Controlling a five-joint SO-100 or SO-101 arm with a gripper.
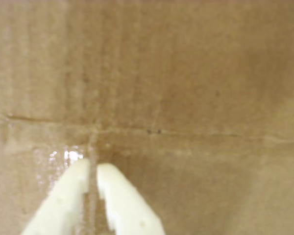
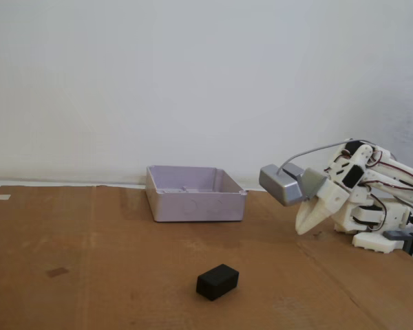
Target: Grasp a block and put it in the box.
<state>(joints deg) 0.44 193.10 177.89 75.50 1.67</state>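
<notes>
- White SO-100-type arm [image 2: 372, 199] sat folded at right of fixed view, on a cardboard sheet [image 2: 110, 275] laid over the table, plain white wall [image 2: 193, 75] behind.
- Gripper [image 2: 304, 230] pointed down-left, tips near the cardboard just in front of arm's base; grey camera housing [image 2: 283, 184] rode on the wrist, w/ grey cable arcing back to arm.
- Wrist view: two cream fingers [image 1: 71, 196] nearly closed, only a thin slit between them, nothing held; tips [image 1: 93, 169] over bare cardboard, close to a crease line [image 1: 186, 133]; glossy patch of tape [image 1: 63, 156] by left fingertip.
- Black block [image 2: 217, 282] lay on cardboard in foreground centre of fixed view, turned at an angle, well apart from gripper & untouched.
- Lilac-grey box [image 2: 196, 205] stood further back, near the wall, left of gripper; open top, interior looked empty from what showed.
- Block was in front of box, not in it; neither appeared in wrist view.
</notes>
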